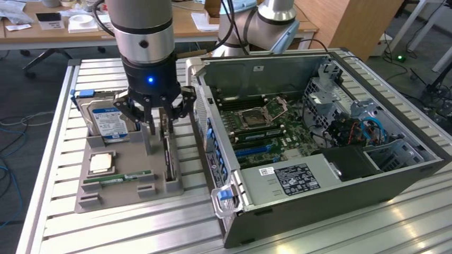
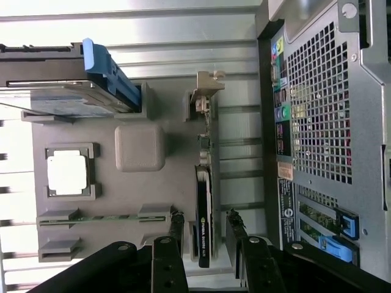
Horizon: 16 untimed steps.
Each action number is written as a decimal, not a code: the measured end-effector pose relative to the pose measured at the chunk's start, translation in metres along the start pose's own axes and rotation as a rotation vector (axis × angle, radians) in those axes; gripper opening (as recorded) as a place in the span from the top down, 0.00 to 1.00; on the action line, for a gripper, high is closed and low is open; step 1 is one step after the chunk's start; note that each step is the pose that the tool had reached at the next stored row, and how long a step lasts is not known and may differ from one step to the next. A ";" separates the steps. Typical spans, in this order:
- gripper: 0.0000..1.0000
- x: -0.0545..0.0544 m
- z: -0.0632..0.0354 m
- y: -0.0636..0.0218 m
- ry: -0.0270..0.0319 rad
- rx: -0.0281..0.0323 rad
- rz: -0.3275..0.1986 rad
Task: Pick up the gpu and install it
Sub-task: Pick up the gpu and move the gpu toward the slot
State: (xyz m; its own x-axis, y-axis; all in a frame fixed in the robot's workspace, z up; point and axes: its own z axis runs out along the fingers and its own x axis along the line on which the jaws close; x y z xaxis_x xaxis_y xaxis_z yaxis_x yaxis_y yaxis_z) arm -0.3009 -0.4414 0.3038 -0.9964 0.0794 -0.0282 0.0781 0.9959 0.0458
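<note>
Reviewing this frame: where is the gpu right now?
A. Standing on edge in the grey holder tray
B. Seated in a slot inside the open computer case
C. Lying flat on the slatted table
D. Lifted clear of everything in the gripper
A: the gpu stands on edge in the grey holder tray, and the open gripper straddles it with a gap on each side.

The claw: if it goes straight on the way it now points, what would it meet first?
Probably the gpu, standing on edge in the grey tray. The open claw points down at it, a finger on each side. How far off is unclear.
</note>
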 end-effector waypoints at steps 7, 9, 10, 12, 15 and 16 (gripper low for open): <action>0.58 0.000 0.0075 -0.0003 -0.0001 0.0000 0.000; 0.58 0.000 0.0093 -0.0004 0.0000 0.0000 0.000; 0.58 0.000 0.0104 -0.0005 0.0000 0.0000 0.000; 0.58 0.000 0.0127 -0.0006 -0.0001 -0.0001 0.000; 0.58 0.000 0.0158 -0.0007 0.0000 0.0000 0.000; 0.58 0.000 0.0162 -0.0007 0.0000 0.0001 0.000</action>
State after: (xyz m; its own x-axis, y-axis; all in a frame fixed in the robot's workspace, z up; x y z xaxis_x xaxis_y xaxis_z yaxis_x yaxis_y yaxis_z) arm -0.3009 -0.4414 0.2875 -0.9964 0.0794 -0.0282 0.0781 0.9959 0.0457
